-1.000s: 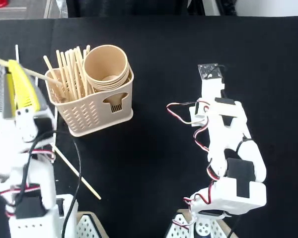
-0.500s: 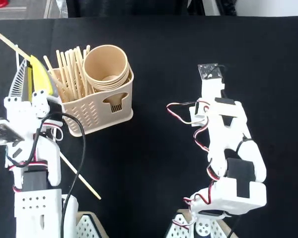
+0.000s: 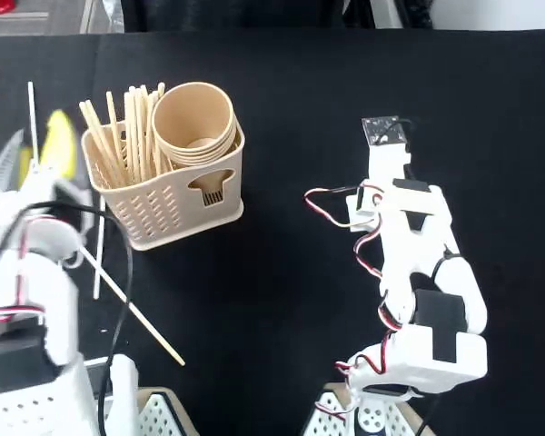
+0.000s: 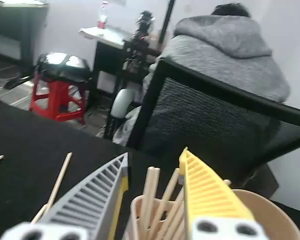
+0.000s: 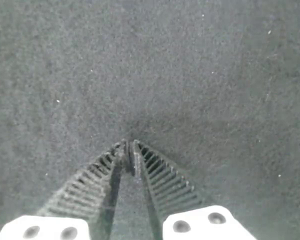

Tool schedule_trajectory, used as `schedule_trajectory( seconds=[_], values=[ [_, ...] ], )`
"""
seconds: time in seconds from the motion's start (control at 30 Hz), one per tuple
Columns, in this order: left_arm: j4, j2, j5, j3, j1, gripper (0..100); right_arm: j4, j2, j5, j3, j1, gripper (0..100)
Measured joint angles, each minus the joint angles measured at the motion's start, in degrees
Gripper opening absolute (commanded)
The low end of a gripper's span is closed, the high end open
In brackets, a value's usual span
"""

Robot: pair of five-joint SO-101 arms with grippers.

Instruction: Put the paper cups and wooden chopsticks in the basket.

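The cream basket (image 3: pixel 177 204) stands left of centre. In it sit nested paper cups (image 3: pixel 195 123) and a bundle of wooden chopsticks (image 3: pixel 127 127). Loose chopsticks lie on the black cloth: a slanted one (image 3: pixel 132 309), an upright one (image 3: pixel 98 259) and another (image 3: pixel 32 113) farther back. My left gripper (image 3: pixel 34 156) hovers open just left of the basket, holding nothing. In the left wrist view, the left gripper (image 4: pixel 155 156) frames the basket's chopsticks (image 4: pixel 150 195) beside a cup (image 4: pixel 265 215). My right gripper (image 3: pixel 386 132) rests shut on bare cloth, its closed tips (image 5: pixel 129 150) holding nothing.
A loose chopstick (image 4: pixel 57 182) lies on the cloth beyond my left gripper. Past the table's far edge stand a black mesh chair (image 4: pixel 215 125) with a seated person in a grey hoodie and a red stool (image 4: pixel 60 95). Open black cloth stretches between the basket and the right arm.
The left gripper held a chopstick over the basket's left side; now its fingers are open without it, and the arm has drawn back leftward. The right arm has not moved.
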Motion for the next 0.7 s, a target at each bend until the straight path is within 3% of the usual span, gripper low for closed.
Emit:
schedule_trajectory(
  seconds=[0.2,0.33,0.5,0.7],
  values=[
    [18.5,19.5,0.0,-12.9,-15.9,18,0.0,0.0,0.0,0.0,0.0,1.3],
    [27.3,35.2,0.2,-15.8,-20.0,18,0.0,0.0,0.0,0.0,0.0,1.3],
    [27.5,46.6,0.2,-15.7,-20.2,18,0.0,0.0,0.0,0.0,0.0,1.3],
    [17.0,52.6,0.1,-8.1,-20.2,18,0.0,0.0,0.0,0.0,0.0,1.3]
  ],
)
